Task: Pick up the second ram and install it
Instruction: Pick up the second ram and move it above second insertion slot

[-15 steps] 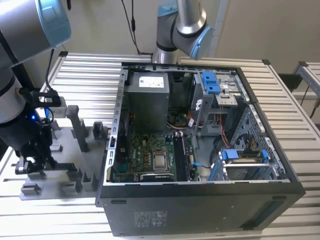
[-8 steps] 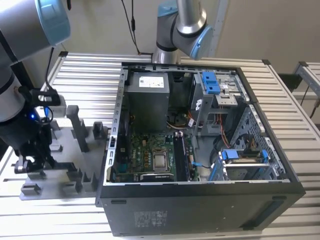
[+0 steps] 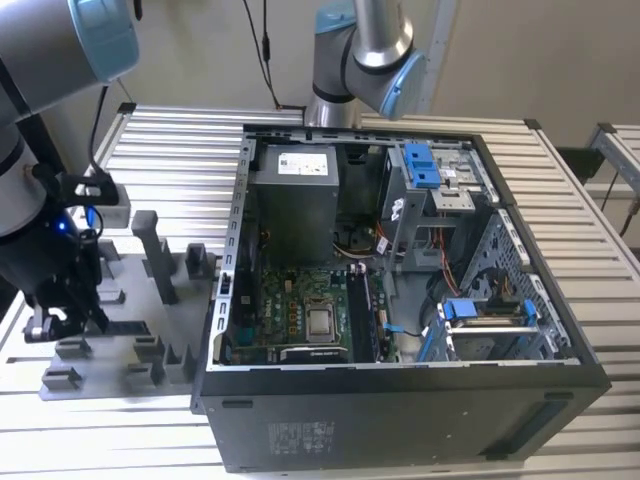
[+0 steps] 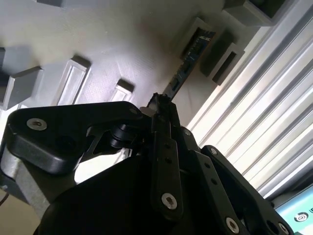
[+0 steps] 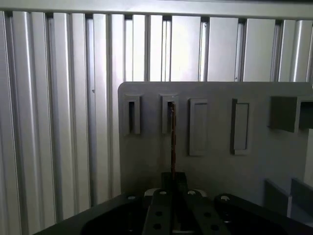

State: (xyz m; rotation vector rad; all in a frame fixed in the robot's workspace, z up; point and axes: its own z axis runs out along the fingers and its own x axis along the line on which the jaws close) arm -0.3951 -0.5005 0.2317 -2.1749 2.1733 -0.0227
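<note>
1. Slatted metal table point(image 3: 180, 170), carrying every item below.
2. Open computer case point(image 3: 400, 430), at the centre of the exterior view, motherboard exposed.
3. Grey holder tray point(image 3: 105, 362), at 9 o'clock from the case.
4. Black gripper point(image 3: 68, 322) point(image 4: 159, 105) point(image 5: 174, 178), low over the tray, fingers closed on the near end of the second ram.
5. Dark second ram point(image 4: 188, 63) point(image 5: 172, 142), standing on edge, its far end free just above a holder slot point(image 5: 169, 113) of the tray.

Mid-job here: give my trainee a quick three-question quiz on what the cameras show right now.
1. True or false: the second ram lies inside the computer case.
2. What are the fingers closed on? A) a cable B) the second ram C) nothing
3. What does the second ram's far end rest in?
Key: 1 false; 2 B; 3 nothing, it is held just above the grey holder tray.
</note>
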